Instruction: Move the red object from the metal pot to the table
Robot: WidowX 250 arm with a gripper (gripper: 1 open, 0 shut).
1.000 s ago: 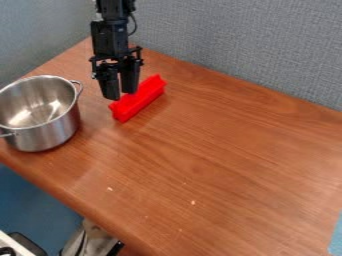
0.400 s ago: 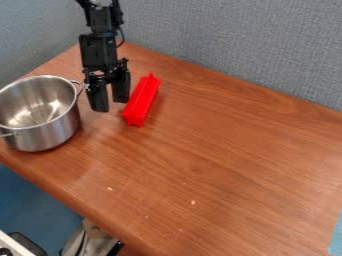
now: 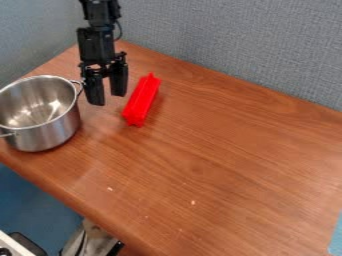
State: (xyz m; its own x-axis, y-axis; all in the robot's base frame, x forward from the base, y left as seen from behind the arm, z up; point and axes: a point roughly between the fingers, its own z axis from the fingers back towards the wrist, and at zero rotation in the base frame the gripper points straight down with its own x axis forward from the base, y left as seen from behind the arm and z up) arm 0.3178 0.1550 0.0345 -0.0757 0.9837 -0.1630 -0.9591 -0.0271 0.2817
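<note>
The red object [image 3: 140, 99] lies flat on the brown table [image 3: 214, 150], a long bar running from near the back edge toward the front. Just left of it my gripper [image 3: 106, 94] points down with its two dark fingers spread apart and nothing between them, so it stands open. It hangs between the bar and the metal pot [image 3: 39, 112]. The shiny pot stands at the table's left edge, and its visible inside shows nothing in it.
A grey-blue wall runs behind the table. The table's rounded front edge [image 3: 80, 205] curves across the lower left, with the floor and some equipment below it. Bare wood stretches to the right of the bar.
The gripper let go of the red bar, which now lies on the table a little turned. The open gripper has shifted left toward the pot.
</note>
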